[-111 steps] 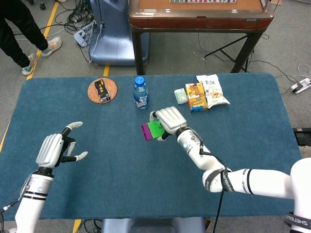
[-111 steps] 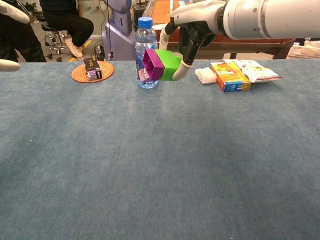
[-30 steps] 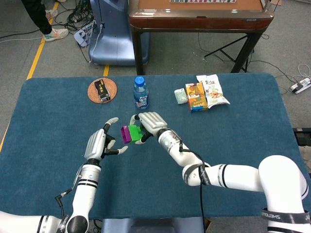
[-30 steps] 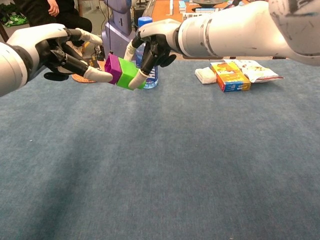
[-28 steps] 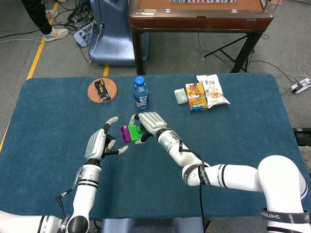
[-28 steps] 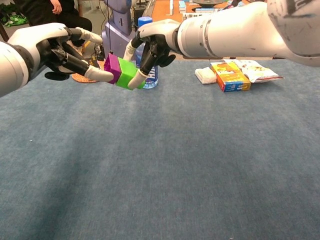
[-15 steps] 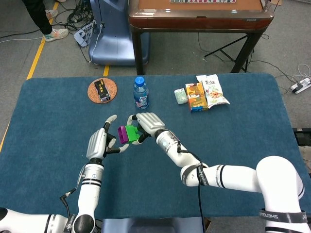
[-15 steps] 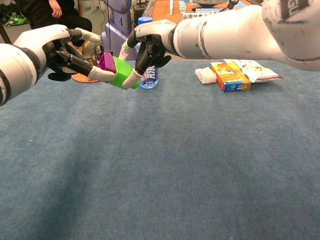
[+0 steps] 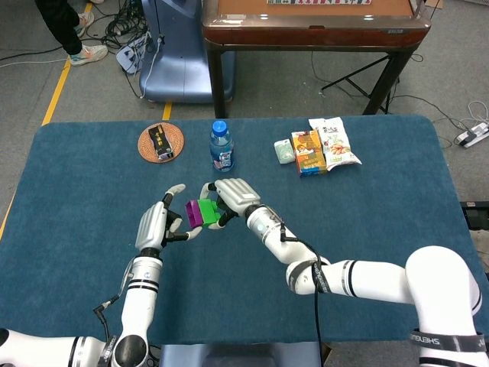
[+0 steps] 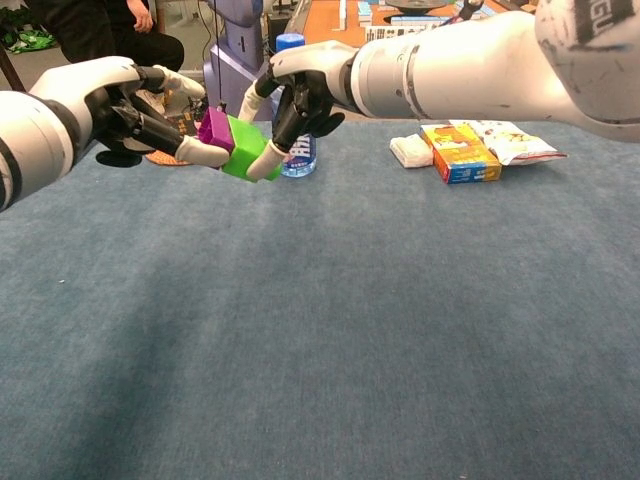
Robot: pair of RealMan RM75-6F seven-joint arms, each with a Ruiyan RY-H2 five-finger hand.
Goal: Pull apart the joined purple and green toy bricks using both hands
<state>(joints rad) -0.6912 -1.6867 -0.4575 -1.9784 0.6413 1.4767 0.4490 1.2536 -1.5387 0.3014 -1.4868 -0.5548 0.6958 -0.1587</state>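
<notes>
The purple brick (image 9: 193, 213) (image 10: 214, 128) and green brick (image 9: 208, 209) (image 10: 245, 150) are still joined and held in the air over the blue table, left of centre. My right hand (image 9: 233, 195) (image 10: 300, 85) grips the green end from the right, fingers wrapped over it. My left hand (image 9: 155, 224) (image 10: 100, 100) is right beside the purple end with its fingers spread. In the chest view one fingertip (image 10: 205, 153) touches the purple brick's underside, while the upper fingers stand apart from it.
A water bottle (image 9: 221, 145) (image 10: 290, 45) stands just behind the bricks. A round coaster with a small box (image 9: 161, 142) lies at the back left. Snack packs (image 9: 309, 151) (image 10: 458, 155) and a bag (image 9: 334, 143) lie at the back right.
Over the last seconds both hands came together left of centre. In the last half second the bricks and hands have barely shifted, and the left hand's fingertip stays against the purple end.
</notes>
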